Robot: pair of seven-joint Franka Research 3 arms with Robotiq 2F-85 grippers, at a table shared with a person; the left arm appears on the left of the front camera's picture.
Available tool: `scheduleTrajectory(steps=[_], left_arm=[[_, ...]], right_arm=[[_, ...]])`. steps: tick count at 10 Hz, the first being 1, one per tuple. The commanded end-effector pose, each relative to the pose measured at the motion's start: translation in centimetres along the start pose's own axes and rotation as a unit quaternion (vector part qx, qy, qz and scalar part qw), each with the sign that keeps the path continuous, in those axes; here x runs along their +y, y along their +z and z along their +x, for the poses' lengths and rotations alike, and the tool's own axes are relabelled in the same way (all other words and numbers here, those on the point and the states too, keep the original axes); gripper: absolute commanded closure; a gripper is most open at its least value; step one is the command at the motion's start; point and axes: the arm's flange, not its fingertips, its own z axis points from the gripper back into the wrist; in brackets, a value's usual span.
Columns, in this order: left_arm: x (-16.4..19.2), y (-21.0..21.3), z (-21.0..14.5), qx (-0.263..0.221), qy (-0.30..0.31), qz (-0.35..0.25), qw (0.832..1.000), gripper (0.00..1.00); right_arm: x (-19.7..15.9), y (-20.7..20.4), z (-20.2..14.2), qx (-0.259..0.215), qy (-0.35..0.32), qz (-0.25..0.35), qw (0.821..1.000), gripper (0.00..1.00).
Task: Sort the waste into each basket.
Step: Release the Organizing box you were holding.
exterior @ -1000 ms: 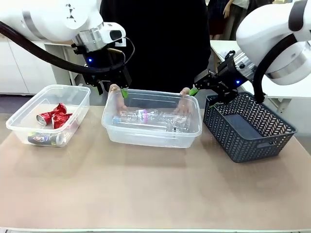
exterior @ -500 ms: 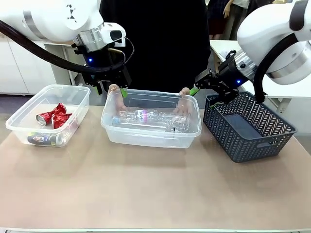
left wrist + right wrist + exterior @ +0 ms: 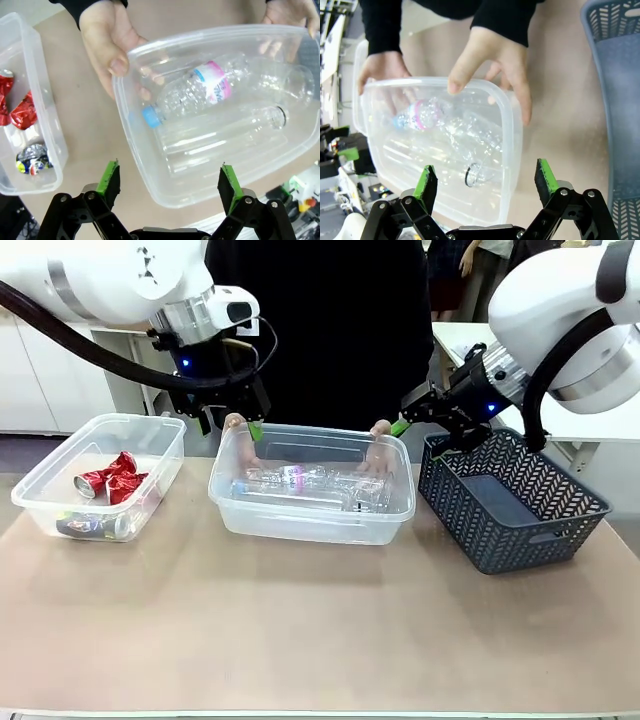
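Observation:
Two clear tubs stand on the table. The left tub (image 3: 60, 465) holds crushed red cans (image 3: 115, 480) and a silver can (image 3: 90, 526). The middle tub (image 3: 300, 525) holds clear plastic bottles (image 3: 310, 483), one with a pink label (image 3: 212, 85). A person's hands (image 3: 238, 428) (image 3: 380, 445) grip its far corners. My left gripper (image 3: 232, 426) hovers open above the tub's far left corner, with nothing between its green pads (image 3: 109, 177). My right gripper (image 3: 425, 435) hangs open by the far right corner, nothing between its fingers (image 3: 545, 177).
A dark blue-grey lattice basket (image 3: 520, 525) stands at the right, close to the middle tub and under my right arm. The tan tabletop (image 3: 320, 630) stretches bare toward the near edge. The person in black stands at the far side.

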Motion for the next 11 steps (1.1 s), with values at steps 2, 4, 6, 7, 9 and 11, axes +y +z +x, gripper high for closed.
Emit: scheduleTrajectory(steps=[2, 4, 6, 7, 9, 11], left_arm=[[-2.2, 7.2, -9.8, 0.025, -0.03, -0.017, 0.999, 0.0], [-0.9, 9.7, -16.2, -0.071, -0.13, -0.172, 0.974, 0.0], [4.2, 9.1, -18.8, -0.127, -0.107, -0.291, 0.942, 0.0], [7.0, 8.9, -19.8, -0.187, -0.088, -0.363, 0.909, 0.0], [12.9, 6.9, -23.4, -0.325, -0.04, -0.451, 0.83, 0.0], [11.5, 10.0, -21.1, -0.258, -0.051, -0.391, 0.882, 0.0]], right_arm=[[-1.4, 11.2, -7.2, 0.026, 0.039, 0.077, 0.996, 0.0], [-3.6, 18.0, -11.7, 0.04, -0.002, 0.231, 0.972, 0.0], [-7.6, 21.6, -12.5, 0.018, -0.135, 0.383, 0.914, 0.0], [-9.8, 23.0, -12.4, -0.001, -0.185, 0.433, 0.882, 0.0], [-14.6, 23.3, -11.8, -0.046, -0.252, 0.432, 0.865, 0.0], [-10.4, 25.9, -12.3, 0.008, -0.133, 0.408, 0.903, 0.0]])
